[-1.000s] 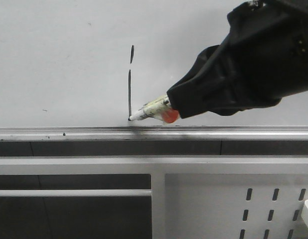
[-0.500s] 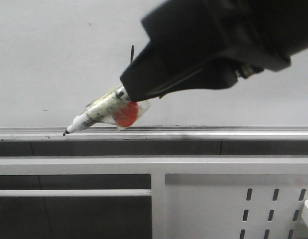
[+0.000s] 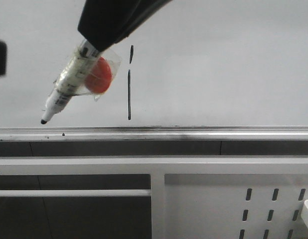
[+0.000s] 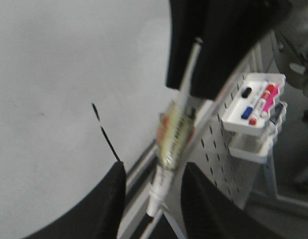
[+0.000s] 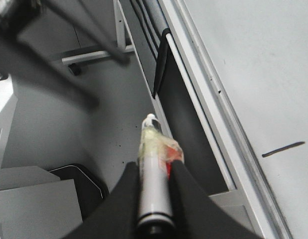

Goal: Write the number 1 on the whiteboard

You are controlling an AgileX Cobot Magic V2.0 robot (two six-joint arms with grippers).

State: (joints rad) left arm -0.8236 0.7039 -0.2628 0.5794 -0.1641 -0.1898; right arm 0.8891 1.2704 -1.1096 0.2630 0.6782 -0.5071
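While the whiteboard [image 3: 219,64] filled the upper half of the front view, its silver tray rail [image 3: 194,132] ran along the lower edge w/ dark smudges. Below it sat a white perforated panel [image 3: 233,204] toward the lower right corner. R gripper [image 5: 153,172] came in from the top, jaws clamped narrow on the marker pen [image 3: 69,84], which was tilted, tip down-left, just above the rail and clear of the board. Red ball [image 3: 98,75] was taped to the pen body. L gripper [image 4: 153,191] had its jaws apart, holding nothing; pen showed between them in the wrist view. The number 1 [image 3: 129,89] sat on the board just right of the pen, vertical stroke w/ small gap near top, bottom end near the rail. White marker caddy [image 4: 253,107] hung on the panel.
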